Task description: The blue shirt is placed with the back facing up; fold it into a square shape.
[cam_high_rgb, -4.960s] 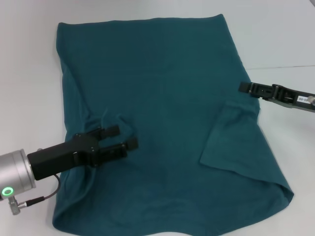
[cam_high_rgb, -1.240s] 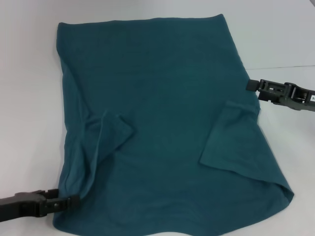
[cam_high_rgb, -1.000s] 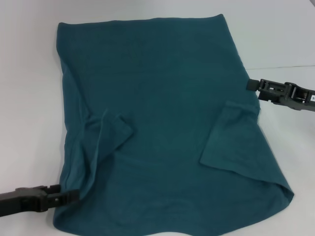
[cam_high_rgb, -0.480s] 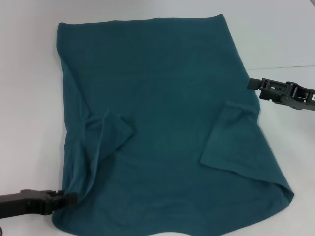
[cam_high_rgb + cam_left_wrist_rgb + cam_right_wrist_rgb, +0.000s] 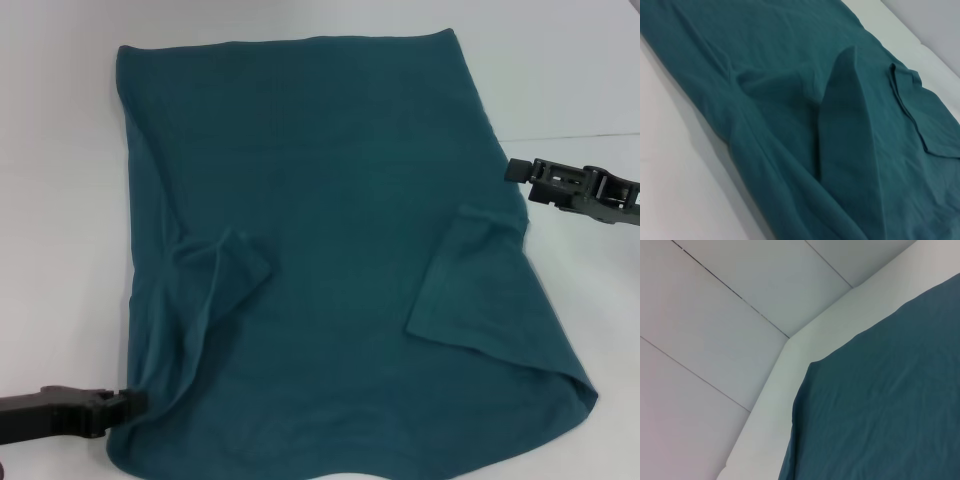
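The blue shirt (image 5: 330, 200) lies flat, plain side up, and covers most of the white table (image 5: 60, 200). Its left sleeve (image 5: 225, 275) is folded inward and lies rumpled. Its right sleeve (image 5: 470, 280) is folded inward and lies flat. My left gripper (image 5: 128, 405) is low at the shirt's near left edge, touching or just beside the fabric. My right gripper (image 5: 512, 168) is at the shirt's right edge, just above the folded right sleeve. The left wrist view shows the shirt (image 5: 790, 100) with the raised left sleeve fold (image 5: 845, 115). The right wrist view shows a far corner of the shirt (image 5: 890, 405).
Bare white table surrounds the shirt on the left, far side and right (image 5: 580, 80). A seam line in the table runs behind the right arm (image 5: 580, 135). The right wrist view shows the table's edge and a grey panelled wall (image 5: 715, 315).
Five seconds ago my left gripper was over the left sleeve fold; it now sits at the near left edge and is closing. The right gripper has barely moved.
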